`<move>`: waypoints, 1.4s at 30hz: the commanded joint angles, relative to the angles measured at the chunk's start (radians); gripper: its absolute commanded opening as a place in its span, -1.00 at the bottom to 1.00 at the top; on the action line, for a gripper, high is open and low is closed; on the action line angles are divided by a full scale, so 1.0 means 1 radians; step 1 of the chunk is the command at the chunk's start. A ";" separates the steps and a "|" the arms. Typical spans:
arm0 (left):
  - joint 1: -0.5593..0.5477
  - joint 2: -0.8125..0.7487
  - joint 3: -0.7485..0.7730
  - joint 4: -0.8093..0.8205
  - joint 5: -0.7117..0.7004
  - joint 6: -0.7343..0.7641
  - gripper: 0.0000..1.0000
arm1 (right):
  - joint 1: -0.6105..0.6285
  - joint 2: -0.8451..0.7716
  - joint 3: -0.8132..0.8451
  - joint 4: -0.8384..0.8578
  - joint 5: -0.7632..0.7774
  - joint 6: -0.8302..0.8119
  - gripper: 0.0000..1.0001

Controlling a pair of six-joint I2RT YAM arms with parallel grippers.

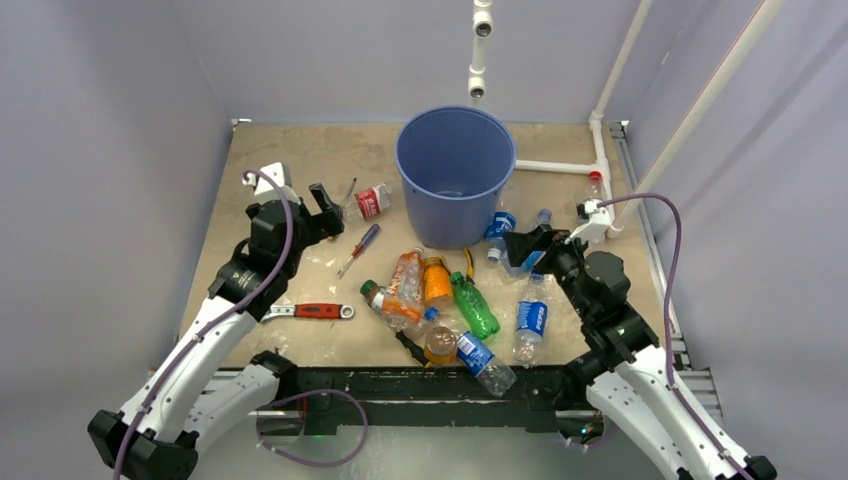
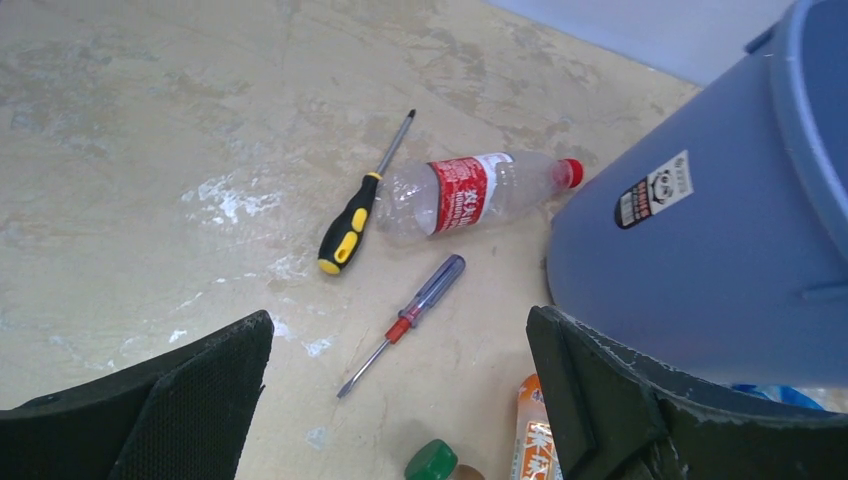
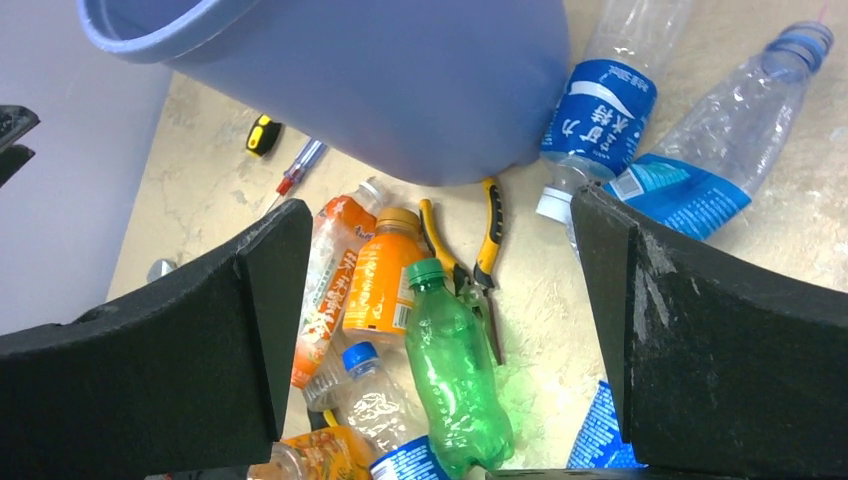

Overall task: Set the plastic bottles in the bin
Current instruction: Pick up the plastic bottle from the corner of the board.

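Note:
The blue bin [image 1: 455, 215] stands upright at the back middle of the table. A clear bottle with a red label [image 1: 370, 202] [image 2: 470, 192] lies just left of it. Several bottles lie heaped in front: an orange one [image 1: 437, 283] [image 3: 385, 275], a green one [image 1: 473, 305] [image 3: 455, 385], and blue-labelled ones [image 1: 530, 320]. Two more blue-labelled bottles [image 3: 600, 115] lie against the bin's right side. My left gripper [image 1: 325, 208] [image 2: 400, 400] hangs open above the table near the red-labelled bottle. My right gripper [image 1: 528, 250] [image 3: 445, 300] is open above the blue-labelled bottles right of the bin, holding nothing.
A black-and-yellow screwdriver [image 2: 350, 225] and a blue-handled screwdriver [image 2: 415, 310] lie left of the bin. Yellow pliers [image 3: 480, 250] rest among the bottles. A red-handled wrench [image 1: 310, 311] lies front left. White pipes [image 1: 600, 150] run along the back right. Grey walls enclose the table.

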 commanded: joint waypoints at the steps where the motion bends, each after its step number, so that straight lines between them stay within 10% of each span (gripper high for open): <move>1: -0.001 -0.057 -0.032 0.100 0.087 0.057 0.98 | -0.002 0.020 0.058 0.047 -0.121 -0.070 0.97; 14: -0.001 -0.043 -0.037 0.107 0.121 0.070 0.95 | 0.054 0.123 0.126 -0.127 -0.393 -0.049 0.94; 30: -0.001 -0.022 -0.041 0.106 0.143 0.063 0.95 | 0.596 0.363 0.142 -0.216 0.142 0.202 0.90; 42: -0.001 -0.018 -0.037 0.108 0.156 0.071 0.94 | 0.699 0.328 0.132 -0.162 0.042 0.153 0.98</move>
